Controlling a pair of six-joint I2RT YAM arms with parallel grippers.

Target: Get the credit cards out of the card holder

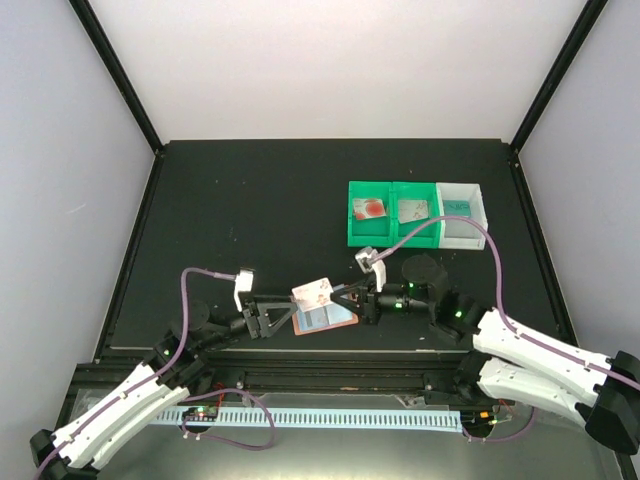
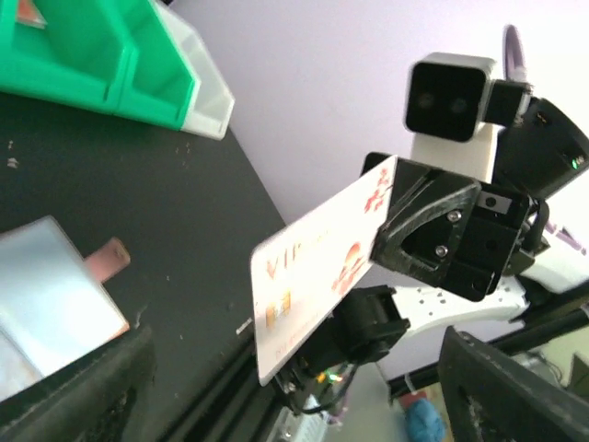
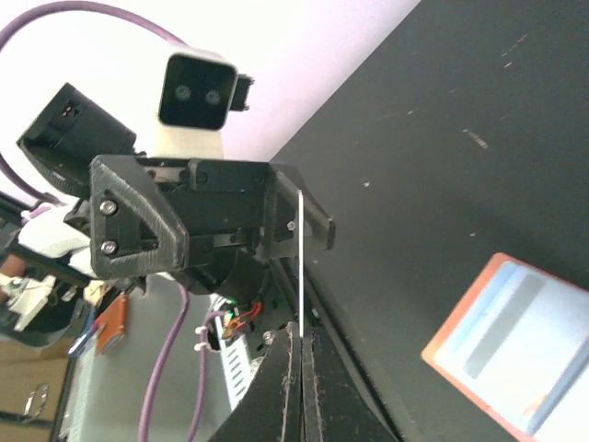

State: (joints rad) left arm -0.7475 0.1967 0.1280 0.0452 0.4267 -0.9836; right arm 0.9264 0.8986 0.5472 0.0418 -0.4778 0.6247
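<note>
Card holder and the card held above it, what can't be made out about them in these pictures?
Pockets of the card holder: too small in the top view, cut off by frame edges in both wrist views; whether more cards sit inside is unclear.
Print on the credit card: blurred in the left wrist view, edge-on in the right wrist view.

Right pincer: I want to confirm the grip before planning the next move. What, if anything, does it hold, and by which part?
The right pincer is shut on the whitish credit card, pinching one short end; the left pincer is open.
</note>
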